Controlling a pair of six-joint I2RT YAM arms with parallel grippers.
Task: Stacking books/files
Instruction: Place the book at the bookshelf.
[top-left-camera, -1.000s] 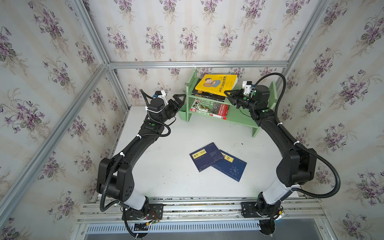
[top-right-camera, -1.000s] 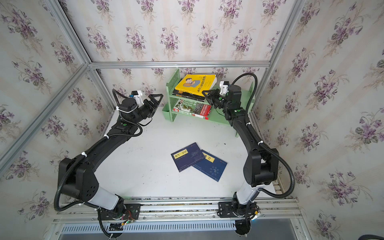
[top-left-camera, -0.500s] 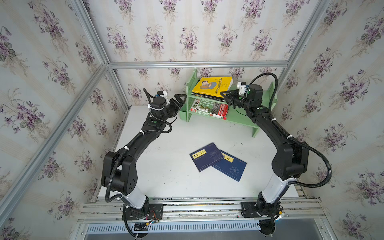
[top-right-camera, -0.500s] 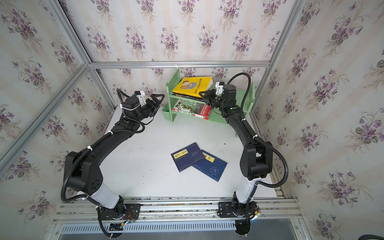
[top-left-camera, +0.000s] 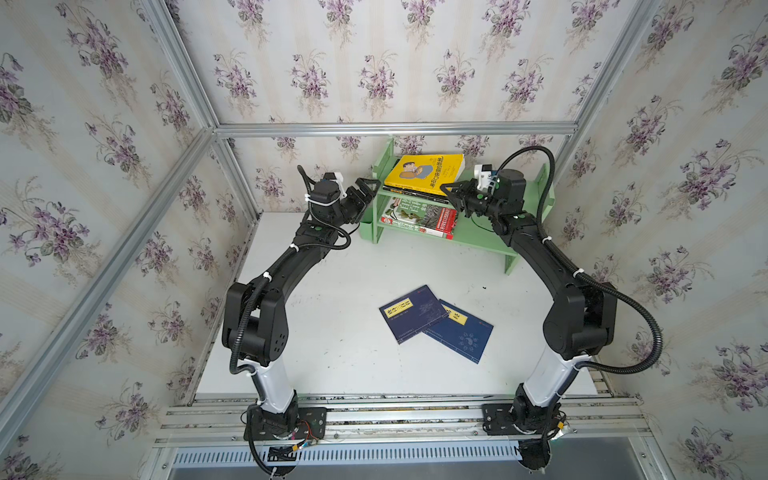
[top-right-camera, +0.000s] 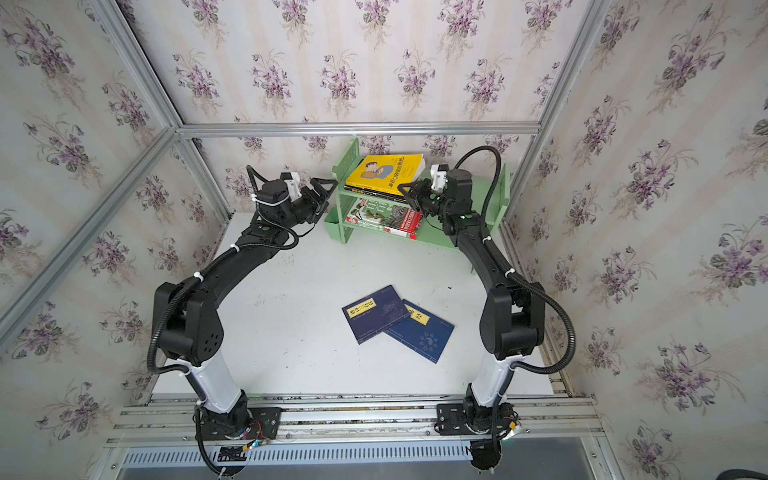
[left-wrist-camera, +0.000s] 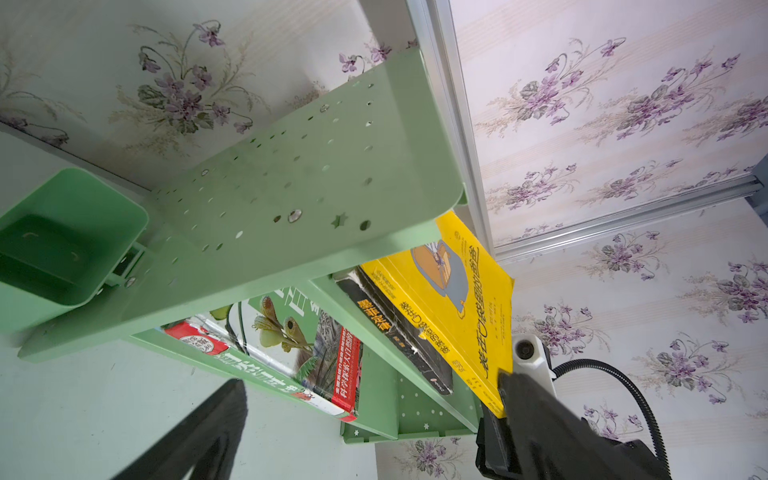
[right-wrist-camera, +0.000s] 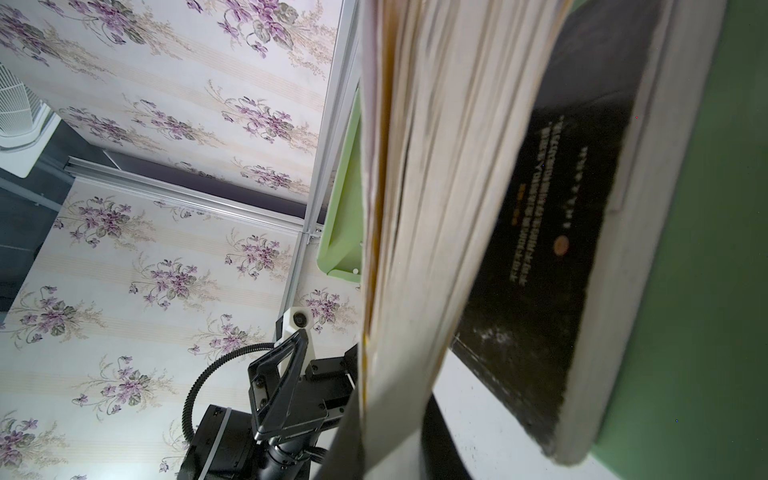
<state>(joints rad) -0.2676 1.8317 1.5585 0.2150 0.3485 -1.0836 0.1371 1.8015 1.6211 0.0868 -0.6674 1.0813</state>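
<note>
In both top views my right gripper (top-left-camera: 446, 192) is clenched on a corner of the yellow cartoon paperback (top-right-camera: 384, 172), which lies on the top tier of the pale green two-tier shelf (top-left-camera: 482, 242). My left gripper (top-left-camera: 368, 187) hangs released just beside the shelf's end. Two navy yellow-labelled paperbacks (top-left-camera: 409, 313) overlap on the white table (top-left-camera: 332, 332). My left wrist shows a black paperback (left-wrist-camera: 399, 332) under the yellow one. My right wrist shows the yellow book's page edge tilted off that cover.
</note>
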